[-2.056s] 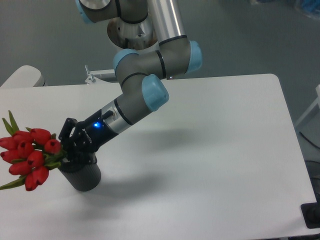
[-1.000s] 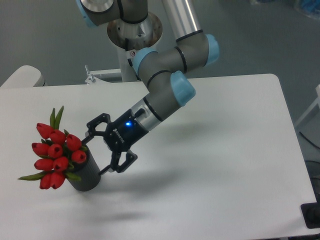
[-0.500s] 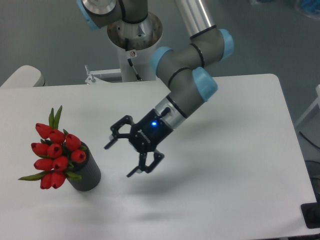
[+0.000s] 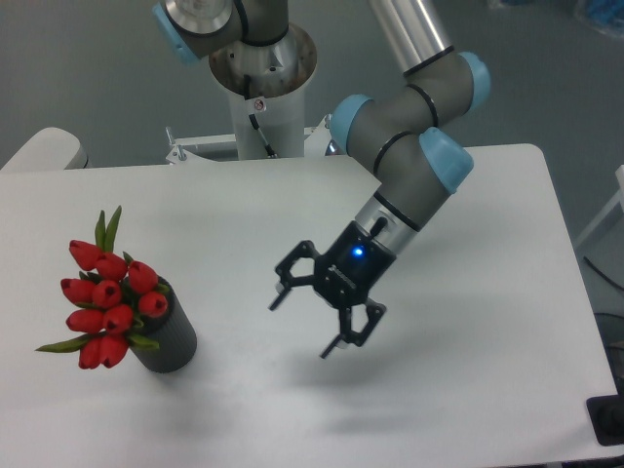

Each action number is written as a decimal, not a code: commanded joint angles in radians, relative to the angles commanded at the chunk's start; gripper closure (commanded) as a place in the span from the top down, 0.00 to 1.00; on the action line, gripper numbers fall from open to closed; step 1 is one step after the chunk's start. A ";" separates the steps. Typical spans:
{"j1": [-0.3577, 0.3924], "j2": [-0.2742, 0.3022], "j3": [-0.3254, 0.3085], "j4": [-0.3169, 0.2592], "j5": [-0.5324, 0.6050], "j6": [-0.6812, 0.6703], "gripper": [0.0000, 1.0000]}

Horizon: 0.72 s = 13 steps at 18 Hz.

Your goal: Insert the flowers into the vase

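Note:
The flowers (image 4: 107, 292), a bunch of red tulip buds with green leaves, stand in the dark ribbed vase (image 4: 168, 339) at the left of the white table, leaning out to the left. My gripper (image 4: 304, 325) is open and empty. It hangs above the table middle, well to the right of the vase and apart from it.
The white table (image 4: 487, 292) has its right edge near the frame's right side. The arm's base column (image 4: 263, 97) stands behind the table's back edge. A white rounded object (image 4: 44, 151) sits at the far left, and a dark object (image 4: 609, 419) at the bottom right corner.
The gripper let go of the flowers, opened, and has moved steadily right, away from the vase. The flowers settled in the vase and stay still.

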 joint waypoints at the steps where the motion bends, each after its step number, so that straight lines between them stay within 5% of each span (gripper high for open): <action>1: -0.003 -0.008 0.011 0.000 0.031 0.000 1.00; 8: -0.035 -0.052 0.087 -0.031 0.255 0.032 1.00; 13: -0.060 -0.083 0.156 -0.150 0.411 0.162 1.00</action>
